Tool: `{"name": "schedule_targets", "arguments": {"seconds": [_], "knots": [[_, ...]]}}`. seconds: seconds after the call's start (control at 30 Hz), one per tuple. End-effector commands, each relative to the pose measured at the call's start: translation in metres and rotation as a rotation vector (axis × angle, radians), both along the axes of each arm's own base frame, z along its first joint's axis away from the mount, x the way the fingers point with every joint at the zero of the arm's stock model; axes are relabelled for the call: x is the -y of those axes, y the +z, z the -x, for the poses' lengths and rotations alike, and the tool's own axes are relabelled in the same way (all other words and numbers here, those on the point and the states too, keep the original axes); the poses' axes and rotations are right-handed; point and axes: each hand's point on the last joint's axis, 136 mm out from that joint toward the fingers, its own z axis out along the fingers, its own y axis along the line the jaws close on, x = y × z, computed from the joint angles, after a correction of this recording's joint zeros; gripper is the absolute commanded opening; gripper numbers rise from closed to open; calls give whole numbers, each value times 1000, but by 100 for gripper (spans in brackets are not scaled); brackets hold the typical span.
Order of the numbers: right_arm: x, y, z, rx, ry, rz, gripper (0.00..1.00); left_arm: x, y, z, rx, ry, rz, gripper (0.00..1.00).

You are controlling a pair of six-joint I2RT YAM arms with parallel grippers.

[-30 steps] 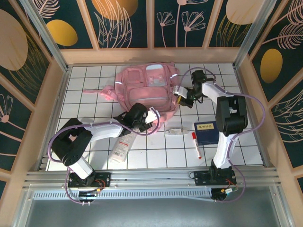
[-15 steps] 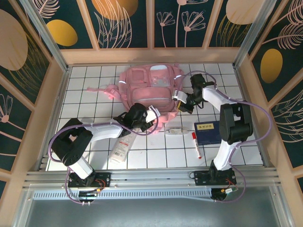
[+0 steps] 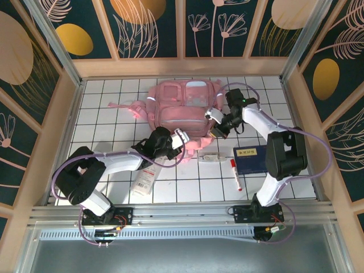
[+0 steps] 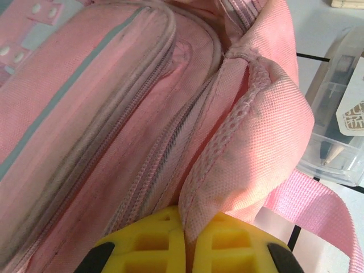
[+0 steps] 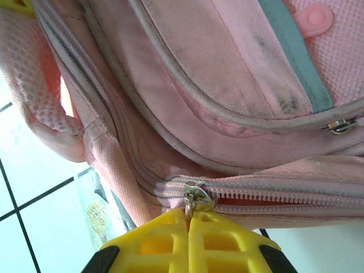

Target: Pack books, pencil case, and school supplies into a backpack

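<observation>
The pink backpack (image 3: pixel 181 107) lies at the back middle of the tiled table. My left gripper (image 3: pixel 181 141) is shut on a pink fabric flap (image 4: pixel 239 170) at its near edge; the yellow fingertips (image 4: pixel 142 250) pinch that fold. My right gripper (image 3: pixel 216 128) is shut on the metal zipper pull (image 5: pixel 195 199) at the backpack's right side, and the zip (image 5: pixel 273 199) gapes slightly beside the slider. A clear pencil case (image 3: pixel 210 156) lies just in front of the backpack, also seen as a clear pencil case (image 4: pixel 335 125) in the left wrist view. The navy book (image 3: pixel 250 160) and a red-capped marker (image 3: pixel 235 173) lie at the right front.
A long white flat item with red print (image 3: pixel 146 177) lies at the front left under my left forearm. Wooden walls (image 3: pixel 62 125) close in the table on three sides, and a metal rail (image 3: pixel 182 213) runs along the near edge. Pink straps (image 3: pixel 122 108) trail to the backpack's left.
My right gripper has moved toward the near side along the backpack's right side with the zipper pull. The backpack has shifted and turned a little. The left gripper keeps its hold.
</observation>
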Motion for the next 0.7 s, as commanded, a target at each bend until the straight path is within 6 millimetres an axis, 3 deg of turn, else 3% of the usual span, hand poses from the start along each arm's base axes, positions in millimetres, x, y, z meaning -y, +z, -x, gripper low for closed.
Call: {"name": "schedule_targets", "arguments": {"seconds": [0.0, 0.13, 0.33, 0.4, 0.5, 0.57, 0.67], "knots": [[-12, 27, 9, -55, -128, -117, 0, 19, 72, -18, 175, 2, 203, 0], [-33, 65, 6, -74, -163, -319, 0, 14, 73, -24, 155, 67, 229, 0], [-47, 89, 12, -126, -160, -412, 0, 17, 65, -17, 97, 46, 249, 1], [-46, 85, 16, -132, -172, -399, 0, 19, 67, -13, 61, 48, 279, 32], [-35, 64, 13, -122, -265, -330, 0, 18, 78, -7, -33, 81, 356, 66], [-27, 54, 11, -94, -309, -296, 0, 18, 87, -1, -138, 117, 416, 77], [-23, 46, 11, -70, -314, -278, 0, 26, 98, 21, -261, 41, 425, 78]]}}
